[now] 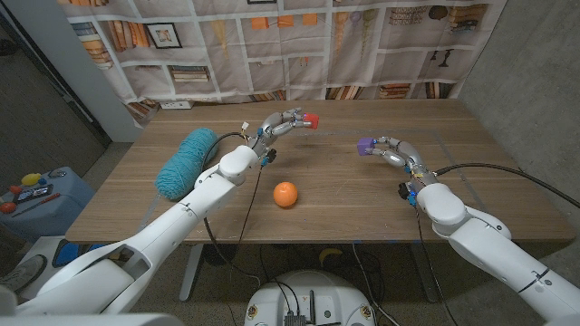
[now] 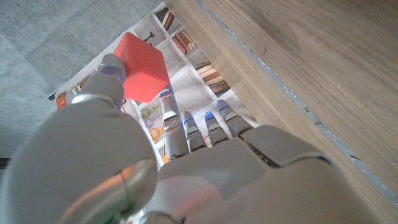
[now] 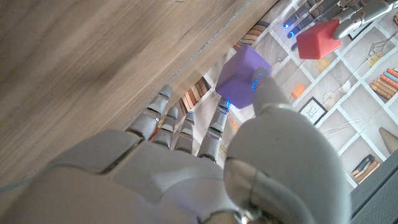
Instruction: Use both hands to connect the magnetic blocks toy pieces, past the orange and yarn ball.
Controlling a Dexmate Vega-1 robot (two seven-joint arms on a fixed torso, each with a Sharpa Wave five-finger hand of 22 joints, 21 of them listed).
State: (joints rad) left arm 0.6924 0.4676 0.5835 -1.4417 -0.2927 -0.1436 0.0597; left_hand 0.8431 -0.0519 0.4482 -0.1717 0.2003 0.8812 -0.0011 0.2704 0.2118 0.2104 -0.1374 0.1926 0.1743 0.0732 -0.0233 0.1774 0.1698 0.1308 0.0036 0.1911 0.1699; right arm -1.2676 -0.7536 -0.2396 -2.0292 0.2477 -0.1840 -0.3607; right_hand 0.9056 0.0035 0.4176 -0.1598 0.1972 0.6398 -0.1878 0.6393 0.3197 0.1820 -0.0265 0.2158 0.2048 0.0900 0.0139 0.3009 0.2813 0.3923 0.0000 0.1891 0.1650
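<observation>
My left hand (image 1: 283, 124) holds a red block (image 1: 311, 119) above the table's far middle, pinched at the fingertips; the red block (image 2: 142, 67) shows beside the thumb in the left wrist view. My right hand (image 1: 396, 152) holds a purple block (image 1: 366, 145) raised over the table, to the right of the red one. A gap separates the two blocks. In the right wrist view the purple block (image 3: 242, 78) sits at my fingertips and the red block (image 3: 318, 38) hangs beyond it in the other hand.
An orange (image 1: 285, 195) lies on the wooden table (image 1: 362, 204) near the front middle. A teal yarn ball (image 1: 186, 163) lies at the left, beside my left arm. A bookshelf-printed backdrop hangs behind the table.
</observation>
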